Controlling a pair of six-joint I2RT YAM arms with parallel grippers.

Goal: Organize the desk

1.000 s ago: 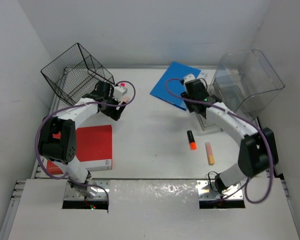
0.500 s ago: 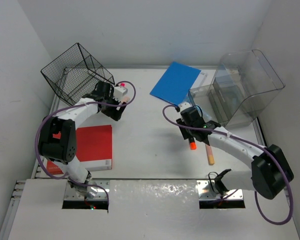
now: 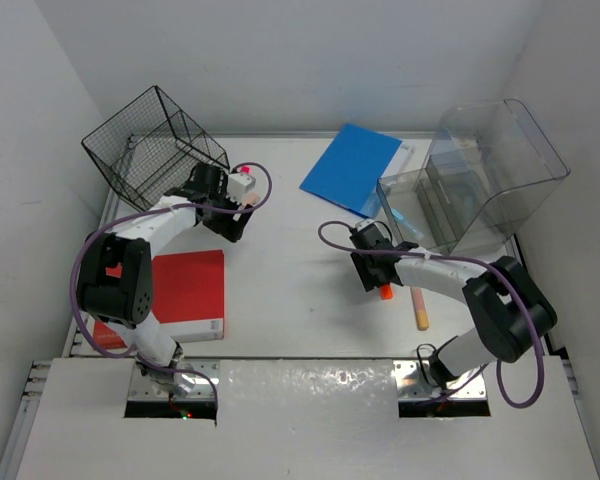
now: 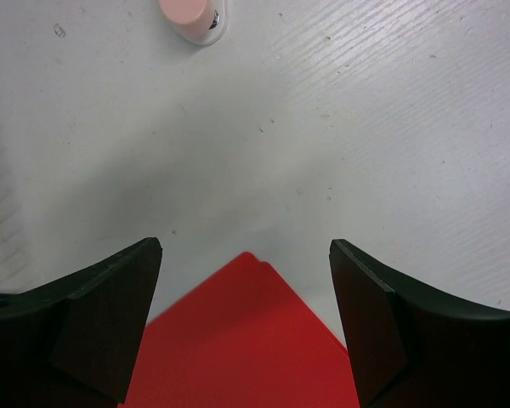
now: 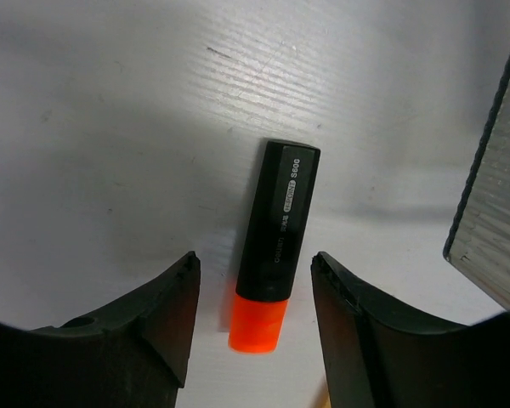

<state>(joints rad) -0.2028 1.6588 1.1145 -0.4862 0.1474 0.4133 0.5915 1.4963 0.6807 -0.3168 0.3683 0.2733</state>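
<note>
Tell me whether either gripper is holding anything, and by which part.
Nothing is held. The right gripper stands open astride the highlighter, with gaps on both sides of its black barrel; the left gripper is open and empty.

The marker lay on the desk between the right gripper's fingers, touching neither, with the bin to their right. A book's corner lay between the left gripper's fingers, the basket behind that gripper.
</note>
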